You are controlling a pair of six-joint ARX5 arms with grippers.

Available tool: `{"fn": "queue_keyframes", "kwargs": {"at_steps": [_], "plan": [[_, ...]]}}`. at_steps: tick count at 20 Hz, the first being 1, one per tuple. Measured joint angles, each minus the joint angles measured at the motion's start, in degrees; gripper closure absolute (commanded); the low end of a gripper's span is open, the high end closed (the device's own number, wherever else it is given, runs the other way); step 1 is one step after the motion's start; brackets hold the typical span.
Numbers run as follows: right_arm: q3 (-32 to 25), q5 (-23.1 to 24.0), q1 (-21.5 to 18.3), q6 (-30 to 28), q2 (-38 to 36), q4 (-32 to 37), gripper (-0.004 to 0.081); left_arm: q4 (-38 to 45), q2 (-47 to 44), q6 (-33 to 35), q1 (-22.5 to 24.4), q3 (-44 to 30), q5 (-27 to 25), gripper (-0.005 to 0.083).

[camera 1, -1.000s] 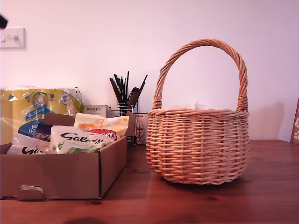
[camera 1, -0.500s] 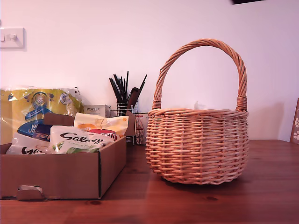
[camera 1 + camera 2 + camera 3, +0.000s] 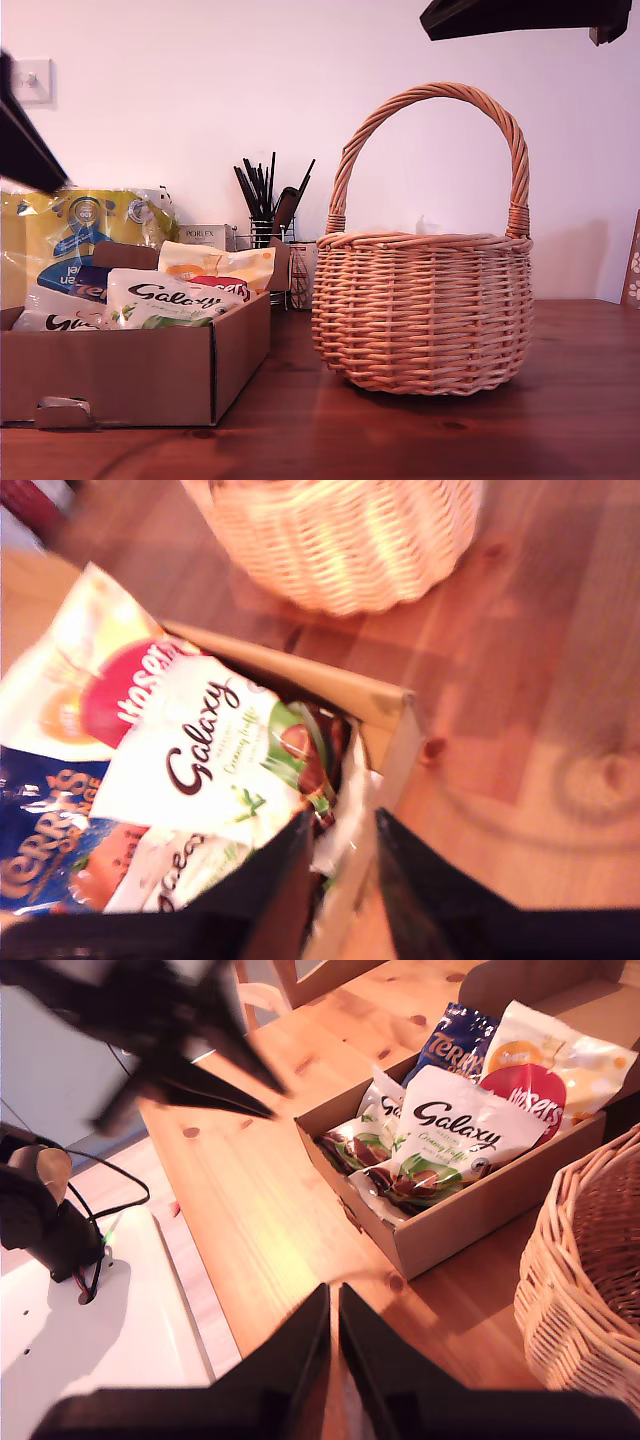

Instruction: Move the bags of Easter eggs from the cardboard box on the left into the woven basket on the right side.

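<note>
The cardboard box (image 3: 130, 375) sits at the exterior view's left, holding the bags of Easter eggs: a white Galaxy bag (image 3: 165, 298) in front and a cream-yellow one (image 3: 215, 263) behind. My first gripper (image 3: 342, 830) hovers over the box's wall (image 3: 385, 710) beside the Galaxy bag (image 3: 210, 760), its fingers slightly apart and holding nothing. A second Galaxy bag (image 3: 130, 690) and a blue Terry's bag (image 3: 40, 820) lie alongside. The woven basket (image 3: 425, 310) stands at the exterior view's right. My second gripper (image 3: 333, 1295) is shut and empty, high above the table between the box (image 3: 470, 1220) and the basket (image 3: 590, 1290).
A large yellow-and-blue pack (image 3: 90, 225), a small Porlex box (image 3: 203, 237) and a wire utensil holder (image 3: 268, 215) stand behind the cardboard box. Dark arm parts cross the exterior view's top right (image 3: 520, 15) and left edge (image 3: 25, 140). A white surface with cables (image 3: 100, 1290) lies beyond the table's edge.
Both arms have swung into the exterior view, one along its left edge above the box, one across its top right above the basket. Box, bags and basket have not moved.
</note>
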Motion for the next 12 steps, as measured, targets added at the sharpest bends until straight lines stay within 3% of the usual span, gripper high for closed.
{"fn": "queue_keyframes", "kwargs": {"at_steps": [3,5,8,10,12], "plan": [[0.0,1.2,0.1,0.0,0.0,-1.0,0.0783,7.4,5.7,-9.3,0.7,0.0,-1.6,0.0149],[0.0,1.4,0.1,0.0,0.0,-1.0,0.0783,11.0,10.7,-13.6,1.2,0.0,-3.5,0.0057],[0.0,2.5,0.1,-0.2,0.0,-1.0,0.0783,13.4,17.1,-15.0,1.4,0.0,-4.3,0.006],[0.0,2.8,0.1,-0.2,0.0,-1.0,0.0783,16.3,18.5,-11.5,0.4,0.0,-4.6,0.0059],[0.0,2.8,0.1,-0.2,0.0,-1.0,0.0783,20.9,18.5,-1.9,-1.1,0.0,-4.9,0.0059]]}}
